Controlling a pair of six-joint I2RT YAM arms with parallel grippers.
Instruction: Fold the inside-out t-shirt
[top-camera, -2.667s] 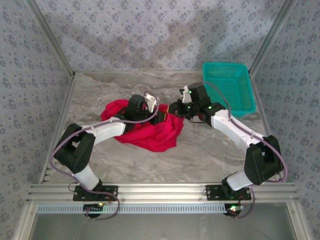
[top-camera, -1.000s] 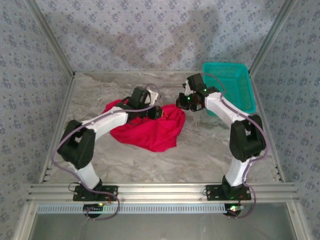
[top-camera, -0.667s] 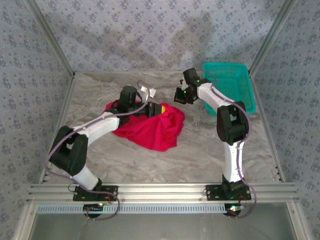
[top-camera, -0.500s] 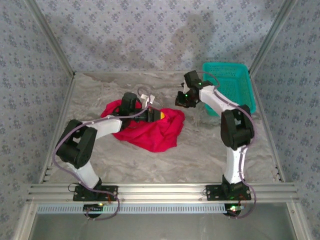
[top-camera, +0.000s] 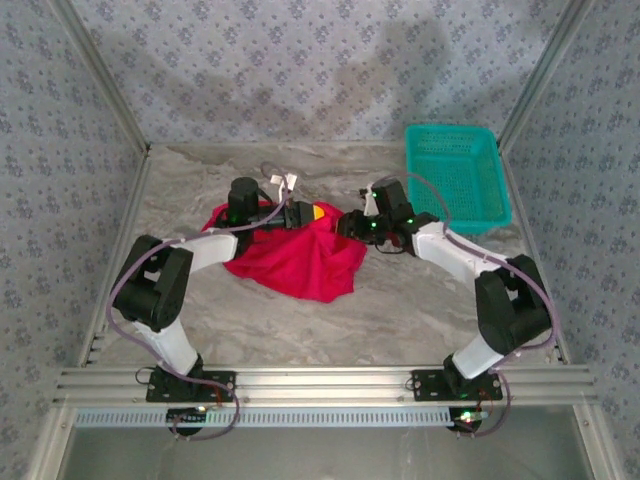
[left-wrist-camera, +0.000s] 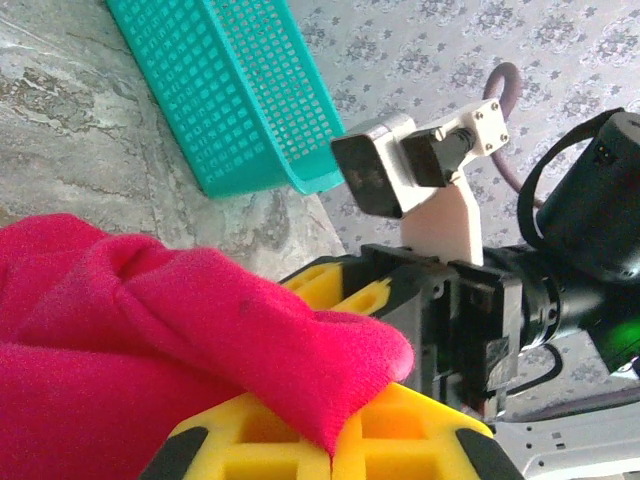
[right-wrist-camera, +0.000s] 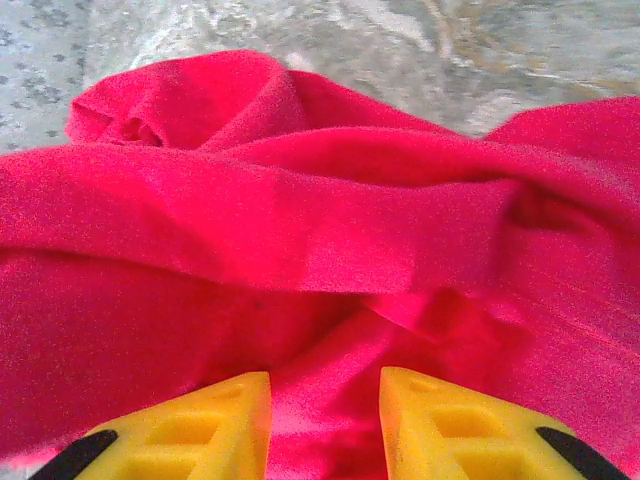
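Top external view first: the shirt (top-camera: 300, 258) lies crumpled in a heap on the table (top-camera: 400, 310), a little toward 9 o'clock from the table's middle. My left gripper (top-camera: 313, 213) sits at the heap's 1 o'clock edge, with its yellow tip pointing toward 3 o'clock. My right gripper (top-camera: 350, 222) faces it from the 3 o'clock side, just beside it, at the heap's 2 o'clock corner. The basket (top-camera: 455, 178) stands in the table's 1 o'clock corner, well apart from the cloth.

On the left wrist camera I see the two yellow fingers (left-wrist-camera: 420, 435) pressed together. A fold of red cloth is pinched in the seam between them and draped over their tops, so my left side is clamped on the shirt. Just past that fold, toward 1 o'clock, I see the right gripper's yellow fingertips and black body, close by. From this angle I cannot tell whether they touch the cloth. The basket shows at 11 o'clock.

On the right wrist camera the fingers (right-wrist-camera: 205, 420) stand apart with a clear gap, so that side is spread. Red cloth lies in the gap and ahead of it, its folds running from 9 to 3 o'clock. A strip of bare table shows at 12 o'clock.
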